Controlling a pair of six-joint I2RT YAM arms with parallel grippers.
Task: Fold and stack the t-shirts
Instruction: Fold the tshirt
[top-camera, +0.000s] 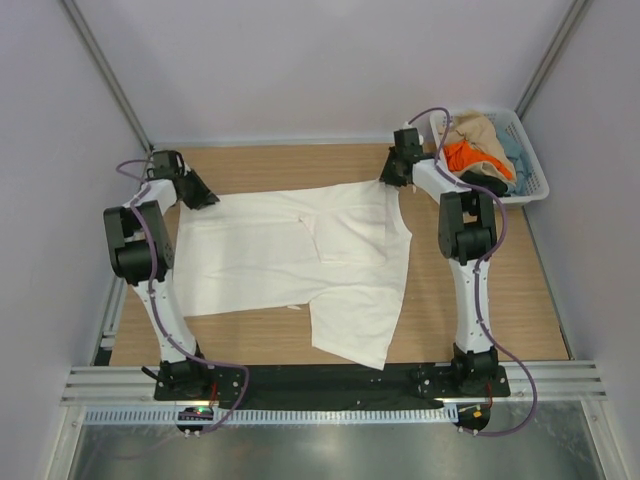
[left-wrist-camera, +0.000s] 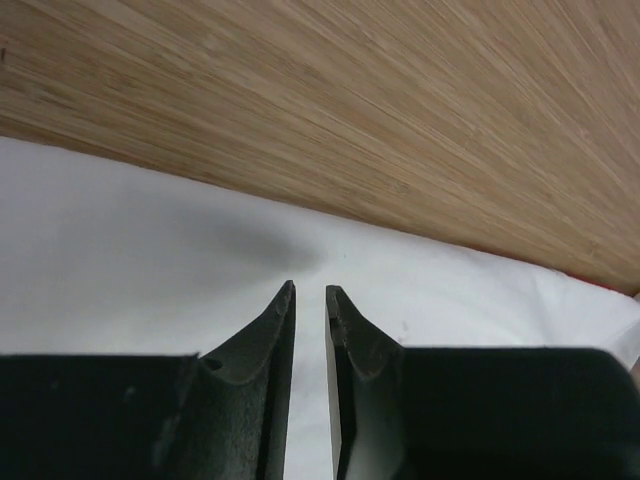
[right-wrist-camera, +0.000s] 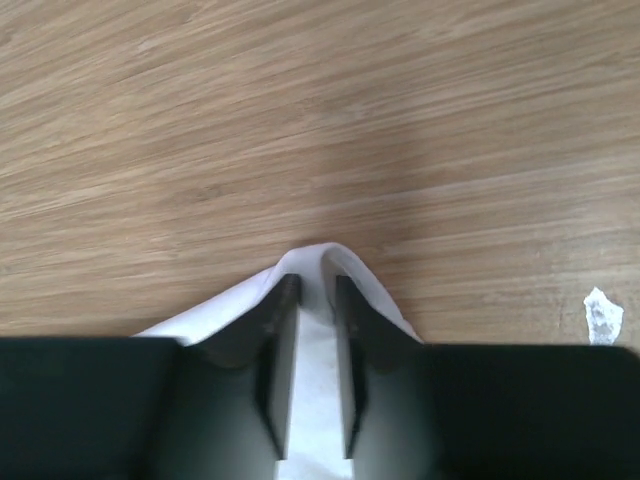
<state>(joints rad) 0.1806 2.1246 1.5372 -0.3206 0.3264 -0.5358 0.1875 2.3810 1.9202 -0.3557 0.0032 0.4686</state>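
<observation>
Right tool (right-wrist-camera: 318, 285), astride white t-shirt (top-camera: 280, 260) corner

The wooden table (top-camera: 250, 165) bears a white shirt (top-camera: 290, 265), spread between the left fingers (top-camera: 200, 197) and right fingers (top-camera: 390, 176). A basket (top-camera: 533, 152) stands just right of the right fingers.

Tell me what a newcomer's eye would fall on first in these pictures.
A large white t-shirt lies spread across the middle of the wooden table. The left hand sits at its far-left corner and the right hand at its far-right corner, where cloth bunches up between the fingers. At the far right, a white basket holds a heap of tan, orange, pale blue and black cloth.
</observation>
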